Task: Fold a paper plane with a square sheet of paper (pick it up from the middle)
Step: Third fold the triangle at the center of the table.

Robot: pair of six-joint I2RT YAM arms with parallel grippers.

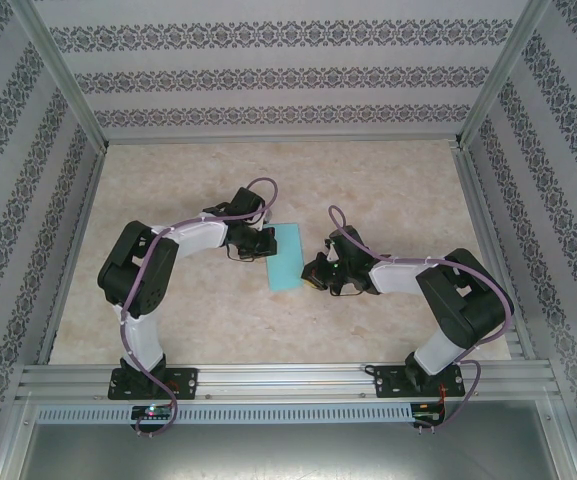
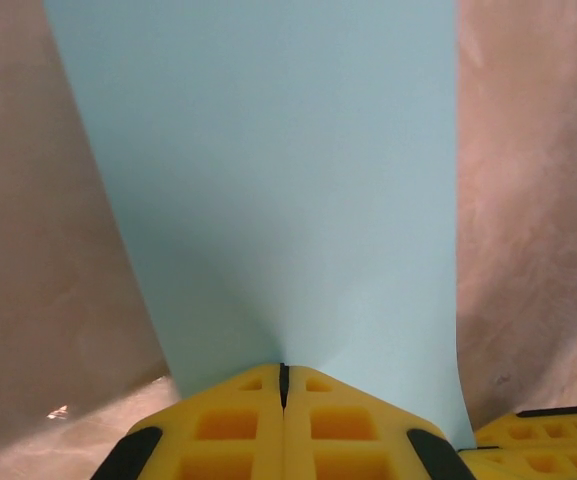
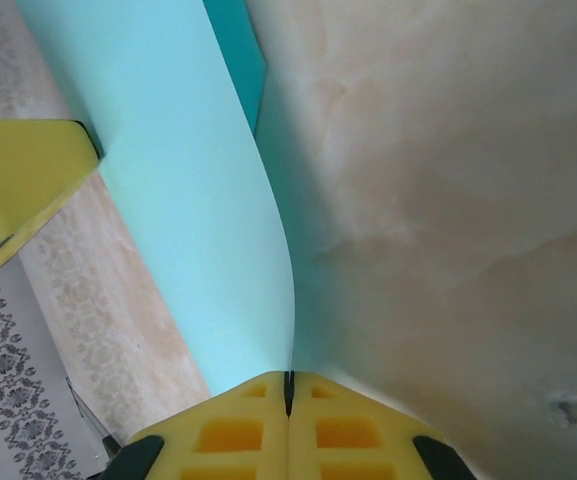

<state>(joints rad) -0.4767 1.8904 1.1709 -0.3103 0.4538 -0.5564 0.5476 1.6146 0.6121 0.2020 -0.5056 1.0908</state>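
Observation:
The square sheet of paper (image 1: 288,256) is plain turquoise and hangs between my two grippers over the table's middle. From above it reads as a narrow rectangle, not a paper plane. My left gripper (image 1: 271,245) is shut on its left edge. In the left wrist view the jaws (image 2: 283,372) pinch the sheet (image 2: 268,180), which curves away from them. My right gripper (image 1: 311,272) is shut on the lower right edge. In the right wrist view the sheet (image 3: 178,200) bends up out of the pinch (image 3: 289,380), with a darker second layer (image 3: 238,60) behind it.
The marble-patterned table (image 1: 388,190) lies bare around the sheet. Patterned walls (image 1: 268,75) and an aluminium frame (image 1: 278,380) close it in. One of the left gripper's yellow fingers (image 3: 18,170) shows beside the sheet in the right wrist view; the right one's fingers (image 2: 548,440) show in the left wrist view.

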